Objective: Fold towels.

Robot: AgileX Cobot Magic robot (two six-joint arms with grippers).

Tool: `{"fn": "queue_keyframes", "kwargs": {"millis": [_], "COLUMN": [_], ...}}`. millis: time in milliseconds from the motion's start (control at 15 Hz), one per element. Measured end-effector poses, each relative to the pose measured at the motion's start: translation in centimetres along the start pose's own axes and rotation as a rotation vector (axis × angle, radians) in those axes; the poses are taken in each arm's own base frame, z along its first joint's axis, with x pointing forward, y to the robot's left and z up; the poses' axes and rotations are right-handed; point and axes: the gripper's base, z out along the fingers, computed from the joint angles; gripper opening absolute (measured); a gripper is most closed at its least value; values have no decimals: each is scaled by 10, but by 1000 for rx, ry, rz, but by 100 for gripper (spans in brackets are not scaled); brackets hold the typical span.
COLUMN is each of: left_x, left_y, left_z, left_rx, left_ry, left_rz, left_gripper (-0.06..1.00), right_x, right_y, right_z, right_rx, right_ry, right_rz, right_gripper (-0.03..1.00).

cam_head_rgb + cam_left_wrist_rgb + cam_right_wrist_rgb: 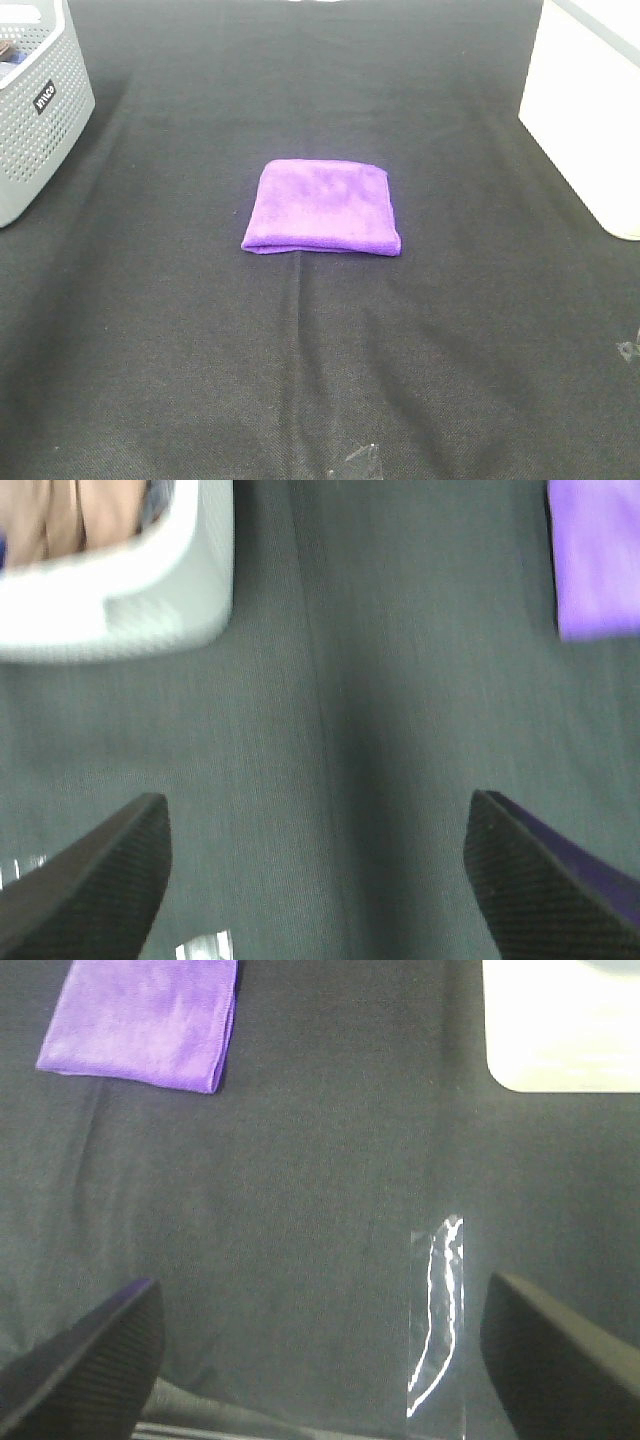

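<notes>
1. Your left gripper hangs spread wide and empty, well left of the towel, near the grey basket.
2. The towel lies folded into a compact rectangle; folding looks finished, so judge whether another fold is needed.
3. Your right gripper hovers released, right of the towel.

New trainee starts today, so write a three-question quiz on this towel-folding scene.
1. True or false: the bright purple fuzzy microfibre towel lies folded on the black tablecloth.
2. The grey perforated plastic basket stands A) left of the towel, B) right of it, C) on it?
3. Fill in: both the left gripper and the right gripper are ____, holding nothing.

Key: 1 true; 2 A; 3 open.
</notes>
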Motion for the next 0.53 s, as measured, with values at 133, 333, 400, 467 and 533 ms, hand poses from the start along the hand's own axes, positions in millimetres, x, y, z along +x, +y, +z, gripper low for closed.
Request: {"fn": "queue_keyframes", "kwargs": {"millis": [133, 333, 400, 467, 533], "left_x": [48, 123, 140, 154, 166], "left_y": [-6, -12, -13, -14, -16], "left_z": [-21, -39, -40, -40, -39], "left_rx": [-7, -52, -64, -66, -63], "left_ry": [-59, -180, -213, -240, -267], "left_rz": [5, 24, 28, 28, 15], "left_gripper": [76, 76, 76, 76, 76], "right_x": [37, 86, 100, 110, 121], "right_y": [1, 1, 1, 0, 0], "right_z": [-21, -35, -37, -37, -37], "right_rx": [-3, -7, -8, -8, -9], "right_ry": [-81, -183, -212, -227, -248], "right_rz": [-10, -21, -25, -27, -29], "right_gripper": [82, 82, 82, 82, 82]}}
